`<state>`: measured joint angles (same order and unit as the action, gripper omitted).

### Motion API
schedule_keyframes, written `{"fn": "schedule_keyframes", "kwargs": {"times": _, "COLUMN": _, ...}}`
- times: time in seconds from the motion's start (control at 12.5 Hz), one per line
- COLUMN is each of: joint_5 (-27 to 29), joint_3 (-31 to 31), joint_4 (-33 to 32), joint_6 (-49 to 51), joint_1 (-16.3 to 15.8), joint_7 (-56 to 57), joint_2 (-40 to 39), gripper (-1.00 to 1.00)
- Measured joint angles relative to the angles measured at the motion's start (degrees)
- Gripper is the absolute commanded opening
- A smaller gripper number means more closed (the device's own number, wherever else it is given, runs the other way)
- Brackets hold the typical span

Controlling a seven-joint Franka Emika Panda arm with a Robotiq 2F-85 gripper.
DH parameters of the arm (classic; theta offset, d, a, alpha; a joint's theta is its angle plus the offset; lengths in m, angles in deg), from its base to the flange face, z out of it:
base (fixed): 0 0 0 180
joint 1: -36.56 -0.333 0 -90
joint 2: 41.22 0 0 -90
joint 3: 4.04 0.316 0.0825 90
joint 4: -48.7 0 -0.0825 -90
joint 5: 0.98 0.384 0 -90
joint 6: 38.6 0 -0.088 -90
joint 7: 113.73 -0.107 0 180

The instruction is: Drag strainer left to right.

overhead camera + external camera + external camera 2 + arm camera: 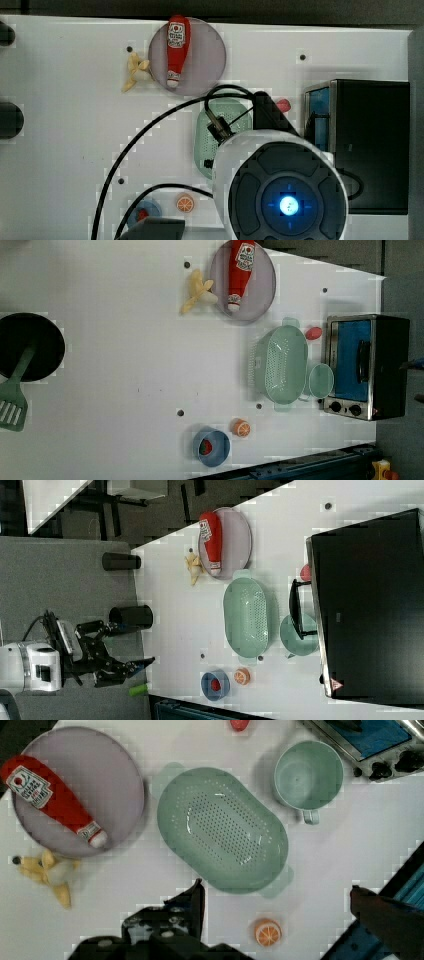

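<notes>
Clearly at the very start:
Progress: nothing dragged yet; strainer (222, 829) untouched and empty, whole pull across the table (125, 365) left to do, as judged from the scene.
Gripper (131, 669): jaws spread wide, grasping nothing; in the right view seen out past the table's edge, well apart from the strainer; in the wrist view one dark finger (192, 902) just short of the strainer's rim, without contact.
Strainer place: near the toaster oven (367, 365), which stands at one end of the table; between the grey plate (243, 282) and the orange slice (241, 428); mug (320, 380) just beside, on the oven side.
Strainer shape and material: pale mint-green plastic, smooth and a little glossy; rounded-rectangular bowl, rows of small holes over the bottom, a small flat tab handle at each end.
Mug: same mint colour, round, one small handle, empty.
Plate: flat, round, dull grey-lilac, with a red ketchup bottle (52, 800) lying on top.
Banana (50, 872): peeled, yellow, soft-looking, just beside the plate.
Table: plain white, matt, with a few small dark holes.
Blue bowl (212, 446): round, near the table's edge, something red inside.
Risk: light plastic, probably easy to tip if pushed at the rim only.
</notes>
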<state>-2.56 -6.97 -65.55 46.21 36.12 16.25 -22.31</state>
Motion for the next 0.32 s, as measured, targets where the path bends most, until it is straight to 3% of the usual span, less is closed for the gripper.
{"fn": "schedule_keyframes", "kwargs": {"times": 0.32, "joint_5": 0.63, "joint_3": -0.33, "joint_4": -0.45, "joint_6": 2.25, "joint_1": -1.09, "joint_7": 3.57, "joint_2": -0.60, "gripper": 1.00}}
